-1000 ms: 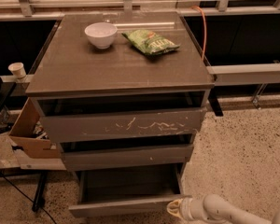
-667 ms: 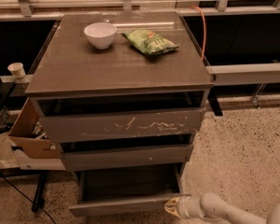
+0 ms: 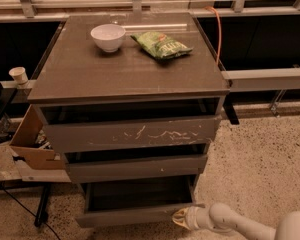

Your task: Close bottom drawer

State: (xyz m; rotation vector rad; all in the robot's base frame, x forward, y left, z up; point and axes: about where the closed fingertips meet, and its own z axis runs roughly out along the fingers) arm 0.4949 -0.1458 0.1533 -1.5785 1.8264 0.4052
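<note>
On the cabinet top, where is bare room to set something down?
The whole front half of the top is bare, in front of the bowl and chip bag, which crowd the back. The claw sits low at the right front corner of the bottom drawer, so passage there is tight.

Three drawers (image 3: 130,133), one bowl (image 3: 108,37), one bag (image 3: 161,44), one tool (image 3: 181,218) by bottom drawer (image 3: 132,215)
</note>
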